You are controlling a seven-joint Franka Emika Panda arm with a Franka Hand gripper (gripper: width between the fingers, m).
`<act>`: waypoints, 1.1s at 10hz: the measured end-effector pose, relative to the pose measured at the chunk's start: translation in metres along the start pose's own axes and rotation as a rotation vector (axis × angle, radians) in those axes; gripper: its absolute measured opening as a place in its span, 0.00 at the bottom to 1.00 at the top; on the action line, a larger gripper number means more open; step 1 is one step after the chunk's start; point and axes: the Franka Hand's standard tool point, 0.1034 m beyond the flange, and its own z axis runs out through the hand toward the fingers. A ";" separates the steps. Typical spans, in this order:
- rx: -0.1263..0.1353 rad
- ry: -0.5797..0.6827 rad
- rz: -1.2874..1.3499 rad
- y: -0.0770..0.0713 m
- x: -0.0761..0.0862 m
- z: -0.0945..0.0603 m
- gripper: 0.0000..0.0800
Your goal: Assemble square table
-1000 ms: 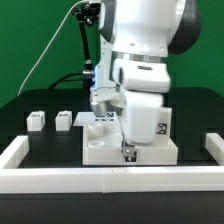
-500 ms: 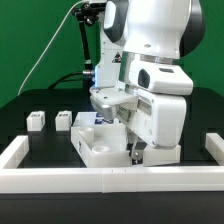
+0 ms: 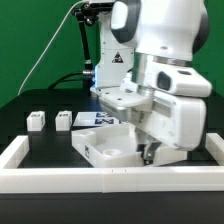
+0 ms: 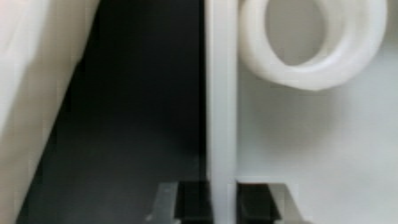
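**Operator:** Gripper (image 3: 148, 153): what state applies?

**Manual:** Read it as closed on the thin raised rim (image 4: 221, 100) of the table top (image 3: 100, 145). In the wrist view you see that rim running straight between the two fingers, with one round leg socket (image 4: 294, 52) just inside it. Nothing else is held.

**Operator:** Where is the table top?

**Manual:** You find it just behind the long white wall (image 3: 60, 178), open side up and turned askew to that wall. The grip sits on the side toward the wall's end at the exterior view's right. You cannot tell whether the top rests flat on the worktop.

**Operator:** How far along is the assembly?

**Manual:** Judge it as early. You see no leg fitted in the top. The outer leg (image 3: 37, 120) and the inner leg (image 3: 65, 119) lie loose farther behind the wall, toward its end at the exterior view's left, well apart from the top. The other two legs are not in view. All four must yet be seated in their sockets. The present step looks like positioning the top.
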 end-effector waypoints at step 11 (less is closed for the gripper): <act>0.030 -0.044 -0.594 -0.005 0.006 0.000 0.07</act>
